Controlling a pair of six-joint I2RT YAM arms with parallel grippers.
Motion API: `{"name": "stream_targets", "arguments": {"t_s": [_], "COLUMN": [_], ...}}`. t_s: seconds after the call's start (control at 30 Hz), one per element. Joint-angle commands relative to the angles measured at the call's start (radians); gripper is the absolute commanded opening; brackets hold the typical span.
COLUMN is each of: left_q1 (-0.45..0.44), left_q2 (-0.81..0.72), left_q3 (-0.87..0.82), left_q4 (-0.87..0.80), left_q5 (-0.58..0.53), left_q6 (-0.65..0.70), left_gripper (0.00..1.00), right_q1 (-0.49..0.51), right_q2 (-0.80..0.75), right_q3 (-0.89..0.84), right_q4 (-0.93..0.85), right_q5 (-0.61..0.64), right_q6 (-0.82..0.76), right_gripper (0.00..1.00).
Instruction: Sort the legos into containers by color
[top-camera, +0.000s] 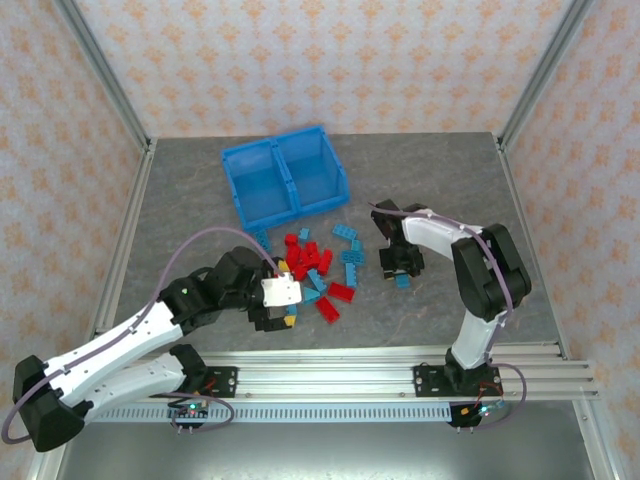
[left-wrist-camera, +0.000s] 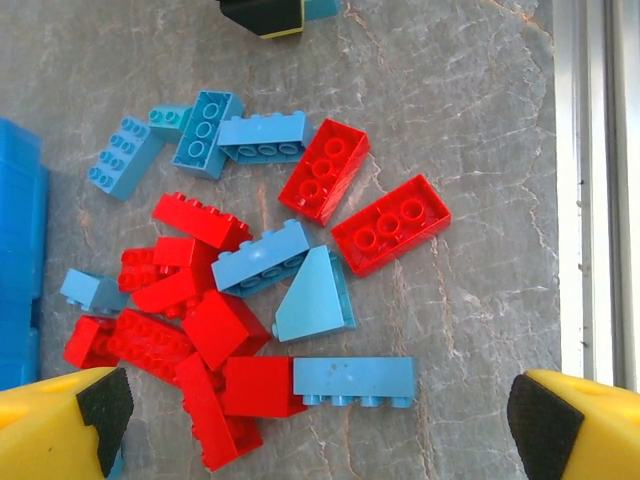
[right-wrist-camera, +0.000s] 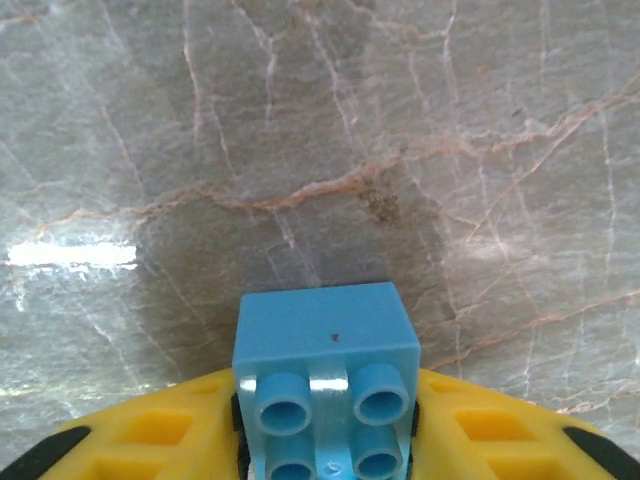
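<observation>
Legos, red and light blue, are scattered on the grey marbled worktop near the blue bin, between floral-papered walls. The left pincer is spread wide above them; one blue lego seems clamped by the right pincer.

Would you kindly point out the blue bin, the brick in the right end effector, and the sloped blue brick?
blue bin (top-camera: 286, 178): top external view, central divider.
held brick (right-wrist-camera: 325, 322): right wrist view, its smooth face.
sloped brick (left-wrist-camera: 314, 296): left wrist view, slanted face.
</observation>
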Motion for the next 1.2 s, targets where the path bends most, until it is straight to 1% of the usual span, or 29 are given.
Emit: {"name": "stream_targets", "arguments": {"t_s": [0.0,0.13,0.2,0.23,0.3,0.4,0.5,0.6,0.67,0.7,0.77,0.83,0.87,0.97,1.07,1.17], "left_q1": [0.0,0.001,0.002,0.005,0.01,0.018,0.022,0.022,0.024,0.025,0.027,0.026,0.025,0.025,0.026,0.027], "left_q2": [-0.034,-0.052,-0.062,-0.069,-0.097,-0.154,-0.182,-0.183,-0.204,-0.222,-0.269,-0.303,-0.316,-0.326,-0.298,-0.291], "left_q3": [-0.03,-0.055,-0.064,-0.066,-0.069,-0.086,-0.098,-0.079,-0.089,-0.103,-0.139,-0.153,-0.153,-0.154,-0.145,-0.135], "left_q4": [0.081,0.092,0.096,0.098,0.107,0.145,0.178,0.192,0.226,0.253,0.304,0.313,0.306,0.274,0.255,0.27], "left_q5": [-0.036,-0.049,-0.07,-0.08,-0.095,-0.125,-0.201,-0.28,-0.303,-0.305,-0.304,-0.317,-0.327,-0.341,-0.374,-0.385], "left_q6": [0.034,0.034,0.034,0.034,0.029,0.024,0.03,0.0,-0.022,-0.036,-0.056,-0.078,-0.091,-0.063,-0.02,-0.023], "left_gripper": [1.0,1.0,1.0,1.0,1.0,1.0,1.0,1.0,1.0,1.0,1.0,1.0,1.0,1.0,1.0,1.0], "right_q1": [0.002,0.002,0.001,0.003,0.014,0.085,0.191,0.283,0.309,0.311,0.309,0.301,0.287,0.248,0.21,0.17], "right_q2": [-0.023,-0.129,-0.221,-0.265,-0.354,-0.43,-0.408,-0.287,-0.187,-0.132,0.0,0.141,0.225,0.462,0.63,0.745], "right_q3": [-0.058,-0.089,-0.093,-0.093,-0.065,0.016,0.161,0.362,0.491,0.547,0.69,0.842,0.942,1.25,1.423,1.538], "right_q4": [0.031,0.044,0.04,0.04,0.016,0.005,-0.004,-0.004,0.008,0.019,0.014,-0.006,-0.035,-0.125,-0.102,-0.082], "right_q5": [-0.018,-0.02,-0.034,-0.038,-0.044,-0.049,0.018,0.099,0.136,0.156,0.257,0.364,0.382,0.348,0.309,0.226], "right_q6": [0.014,0.031,0.048,0.06,0.09,0.106,0.129,0.132,0.118,0.11,0.091,0.065,0.055,0.037,0.03,0.051], "right_gripper": [0.36,0.26,0.25,0.22,0.21,0.22,0.22,0.22,0.22,0.23,0.22,0.22,0.21,0.21,0.21,0.22]}}
